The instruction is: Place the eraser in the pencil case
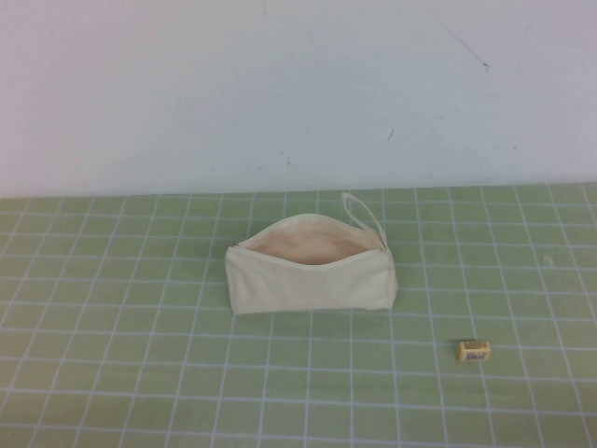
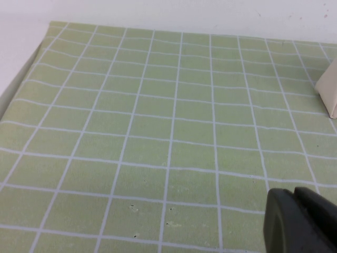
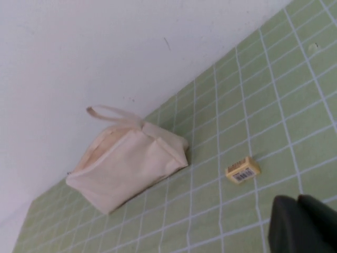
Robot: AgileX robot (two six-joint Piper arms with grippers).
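Observation:
The cream pencil case [image 1: 310, 268] lies open in the middle of the green grid mat, its peach lining showing and its loop strap [image 1: 366, 215] at the far right end. The yellow-tan eraser [image 1: 474, 351] with a dark label lies on the mat to the pouch's front right. Neither arm shows in the high view. In the right wrist view the pencil case [image 3: 126, 166] and eraser [image 3: 243, 170] lie ahead of my right gripper [image 3: 298, 211], which is shut and empty. My left gripper [image 2: 296, 203] is shut and empty over bare mat, with a pouch corner [image 2: 329, 89] far off.
The green grid mat [image 1: 140, 373] covers the table up to a white back wall [image 1: 280, 84]. The mat's left edge [image 2: 21, 79] shows in the left wrist view.

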